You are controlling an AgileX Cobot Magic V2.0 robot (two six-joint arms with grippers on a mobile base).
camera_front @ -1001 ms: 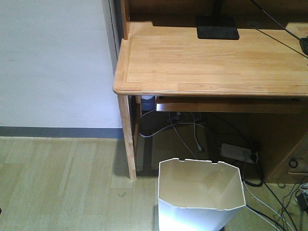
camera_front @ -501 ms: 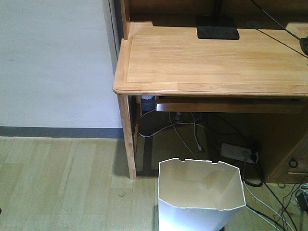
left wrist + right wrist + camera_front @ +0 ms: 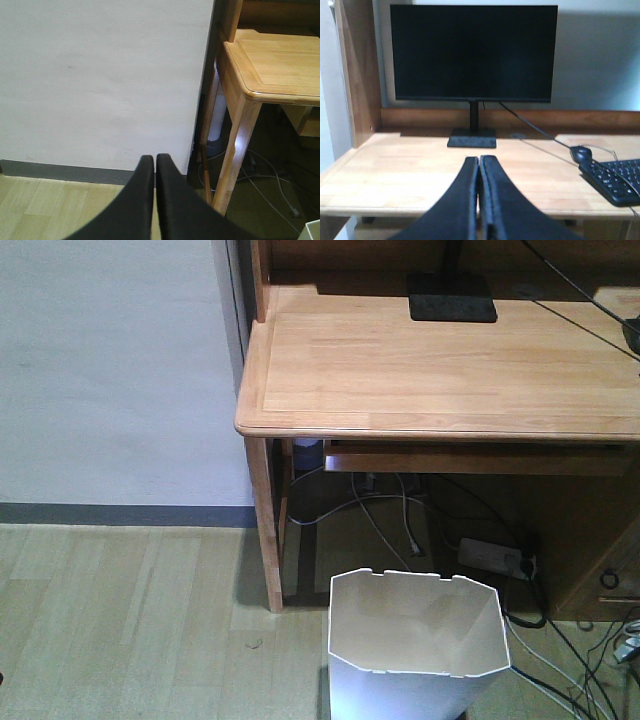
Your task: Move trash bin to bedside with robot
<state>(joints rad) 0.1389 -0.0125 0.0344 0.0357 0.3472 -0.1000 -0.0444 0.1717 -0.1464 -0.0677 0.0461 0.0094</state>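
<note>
Trash bin on floor just in front of table, near table leg, untouched. Left fingers and right fingers pressed together, empty. Bed not in view. Risks: thin wall buckling, bin tipping under one-sided grip. Cables and power strip under table may snag.

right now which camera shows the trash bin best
The exterior front-facing view: the trash bin shows its whole rim and inside, before the desk. The left wrist view catches only a white corner, bottom right. The right wrist view shows none.
</note>
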